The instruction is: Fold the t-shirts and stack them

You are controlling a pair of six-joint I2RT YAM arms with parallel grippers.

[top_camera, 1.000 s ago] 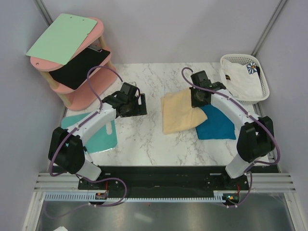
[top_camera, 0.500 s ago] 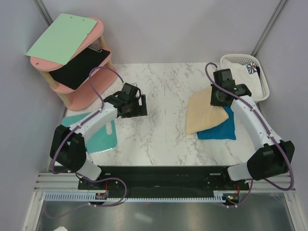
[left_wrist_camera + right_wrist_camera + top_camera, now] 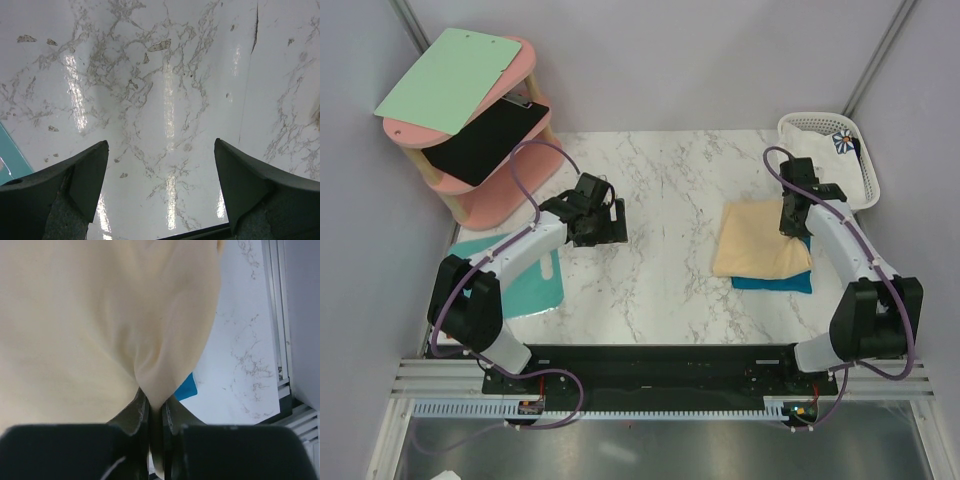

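**Yellow shirt pinched over the blue one: a crooked stack is the risk**

The right pincer (image 3: 155, 407) is pressed together on a fold of the yellow shirt (image 3: 100, 315), with the cloth bunched into a ridge between its fingers. That shirt lies folded at about 4 o'clock on the table (image 3: 660, 290). It covers most of the blue shirt (image 3: 775, 283), whose edge peeks out on the 5 o'clock side. If the pincer lifts or drags before letting go, the soft cloth would likely follow, opening the fold or pulling the blue shirt askew. The white shirt (image 3: 820, 165) sits crumpled in the basket (image 3: 872, 190) at 2 o'clock. The left pincer (image 3: 160, 145) hovers spread and empty over bare table near 9 o'clock, close to the board (image 3: 525, 285) at 8 o'clock
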